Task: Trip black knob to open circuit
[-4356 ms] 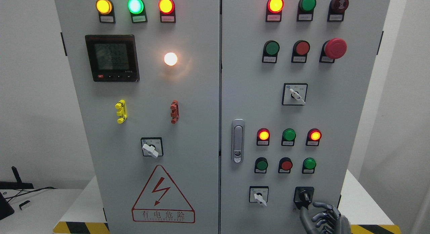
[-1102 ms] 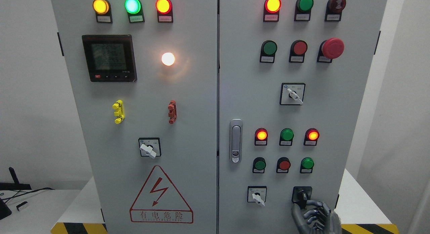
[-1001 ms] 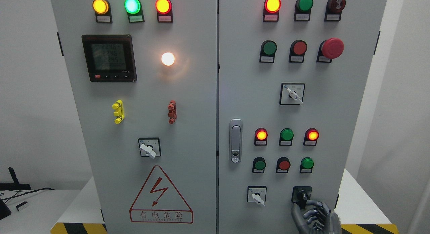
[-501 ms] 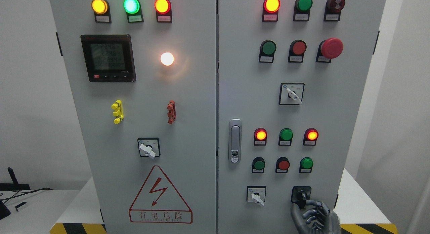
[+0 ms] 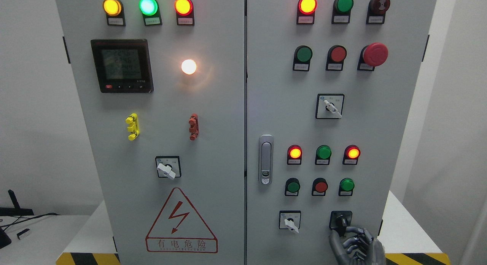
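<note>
You are facing a pale grey cabinet (image 5: 213,116). At its twelve o'clock edge glow a yellow lamp (image 5: 111,6), a green lamp (image 5: 148,6) and a red lamp with an orange core (image 5: 183,6). Below them you have a black meter (image 5: 121,65) with a dim grey-green screen, and a white lamp (image 5: 188,66). Toward nine o'clock sits a yellow clip (image 5: 132,126), with a red-brown clip (image 5: 193,126) beside it. At six o'clock a red-outlined warning triangle (image 5: 181,221) carries a red lightning bolt. At two o'clock you see a red mushroom button (image 5: 375,54). At five o'clock the black knob (image 5: 341,221) meets dark metallic grey fingers (image 5: 357,230) of the right hand (image 5: 355,248). The white surface (image 5: 403,234) has a yellow-and-black striped edge (image 5: 89,258).
</note>
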`<state>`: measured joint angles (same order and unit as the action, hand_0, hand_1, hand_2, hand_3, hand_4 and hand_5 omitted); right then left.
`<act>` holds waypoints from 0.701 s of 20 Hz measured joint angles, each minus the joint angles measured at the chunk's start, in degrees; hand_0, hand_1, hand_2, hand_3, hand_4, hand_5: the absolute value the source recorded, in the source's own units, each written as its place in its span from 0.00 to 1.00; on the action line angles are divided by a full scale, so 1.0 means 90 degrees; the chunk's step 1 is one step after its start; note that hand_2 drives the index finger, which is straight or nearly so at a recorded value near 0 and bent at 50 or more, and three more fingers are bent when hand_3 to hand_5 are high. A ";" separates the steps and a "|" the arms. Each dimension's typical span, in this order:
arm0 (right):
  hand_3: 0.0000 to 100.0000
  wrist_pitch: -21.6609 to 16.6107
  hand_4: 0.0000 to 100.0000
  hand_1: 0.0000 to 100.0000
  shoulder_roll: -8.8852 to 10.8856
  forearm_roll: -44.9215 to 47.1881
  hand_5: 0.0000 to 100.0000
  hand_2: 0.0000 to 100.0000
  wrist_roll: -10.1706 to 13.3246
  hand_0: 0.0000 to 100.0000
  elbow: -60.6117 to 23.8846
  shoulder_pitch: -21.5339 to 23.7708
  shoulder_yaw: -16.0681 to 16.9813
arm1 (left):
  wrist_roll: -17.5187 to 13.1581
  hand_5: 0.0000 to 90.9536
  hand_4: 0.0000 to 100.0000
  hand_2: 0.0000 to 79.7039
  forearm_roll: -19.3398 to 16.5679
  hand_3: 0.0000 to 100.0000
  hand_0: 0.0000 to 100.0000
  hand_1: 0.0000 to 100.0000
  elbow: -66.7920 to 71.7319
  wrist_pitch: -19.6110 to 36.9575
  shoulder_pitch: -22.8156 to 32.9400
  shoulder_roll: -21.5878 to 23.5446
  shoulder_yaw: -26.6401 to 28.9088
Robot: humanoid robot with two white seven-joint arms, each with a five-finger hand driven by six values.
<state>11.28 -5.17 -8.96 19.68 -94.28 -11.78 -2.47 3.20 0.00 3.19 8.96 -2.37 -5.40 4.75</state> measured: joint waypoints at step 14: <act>0.82 0.0000 0.87 0.70 -0.0008 0.0003 0.98 0.54 0.0001 0.28 0.0003 0.0000 -0.0008 | 0.0000 0.00 0.00 0.00 0.0000 0.00 0.12 0.39 0.0003 0.0000 0.0000 -0.0001 0.0000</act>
<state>11.28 -5.24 -8.94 19.69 -94.26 -11.78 -2.54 3.20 0.00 3.21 8.96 -2.37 -5.41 4.75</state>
